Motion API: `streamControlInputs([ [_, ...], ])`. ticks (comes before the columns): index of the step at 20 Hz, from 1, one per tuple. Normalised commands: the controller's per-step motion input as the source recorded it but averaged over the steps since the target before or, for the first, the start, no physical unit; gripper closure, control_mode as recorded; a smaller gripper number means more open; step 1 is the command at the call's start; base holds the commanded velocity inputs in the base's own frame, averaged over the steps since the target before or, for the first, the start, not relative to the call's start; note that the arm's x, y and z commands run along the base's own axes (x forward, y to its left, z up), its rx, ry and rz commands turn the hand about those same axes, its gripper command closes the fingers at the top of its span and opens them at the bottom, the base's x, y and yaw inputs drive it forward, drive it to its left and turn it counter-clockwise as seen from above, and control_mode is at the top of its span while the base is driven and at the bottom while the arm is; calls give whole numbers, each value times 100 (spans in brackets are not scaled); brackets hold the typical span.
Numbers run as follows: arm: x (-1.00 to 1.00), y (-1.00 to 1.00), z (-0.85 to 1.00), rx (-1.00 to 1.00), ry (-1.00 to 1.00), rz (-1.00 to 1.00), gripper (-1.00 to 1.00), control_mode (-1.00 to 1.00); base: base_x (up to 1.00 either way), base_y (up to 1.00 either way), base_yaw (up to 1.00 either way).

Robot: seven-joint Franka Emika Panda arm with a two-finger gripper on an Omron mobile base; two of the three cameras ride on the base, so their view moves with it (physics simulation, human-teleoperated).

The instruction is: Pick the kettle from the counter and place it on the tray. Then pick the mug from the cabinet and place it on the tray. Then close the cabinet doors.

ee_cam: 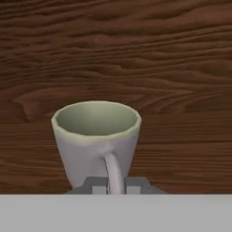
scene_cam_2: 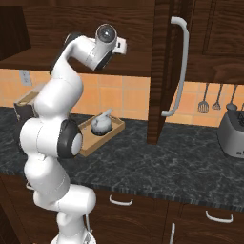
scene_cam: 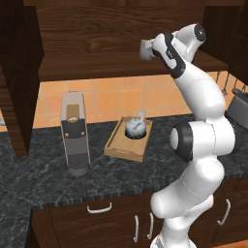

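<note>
Gripper [ee_cam: 115, 185] is pinched shut on the mug [ee_cam: 96, 136] handle, up in the cabinet [scene_cam: 111, 38]. Kettle [scene_cam: 135, 126] sits in the tray [scene_cam: 116, 147] on the counter [scene_cam: 43, 177]. No readable labels anywhere.

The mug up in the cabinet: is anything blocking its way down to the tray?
Nothing visible blocks it. The gripper is shut on the handle of the mug inside the cabinet. The tray lies below on the counter, the kettle filling its far end, its near end bare.

On my left a tall grey coffee machine [scene_cam: 75, 140] stands upright. Orange tiles [scene_cam: 121, 99] line the wall. Far to my right sits a grey toaster [scene_cam_2: 232, 133], with a spatula [scene_cam_2: 203, 100] hanging above.
</note>
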Motion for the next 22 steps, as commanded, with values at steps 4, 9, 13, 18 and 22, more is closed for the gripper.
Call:
streamControlInputs([
  [4, -65, 0, 2, 3, -6, 0, 100, -100, 0, 0, 0],
  [9, -85, 1, 10, 2, -12, 0, 100, -100, 0, 0, 0],
  [13, -100, 4, 1, 0, -3, 0, 100, -100, 0, 0, 0],
  [18, -100, 9, 0, 0, -1, 0, 100, -100, 0, 0, 0],
  [22, -100, 27, -4, 0, 0, 1, 100, -100, 0, 0, 0],
])
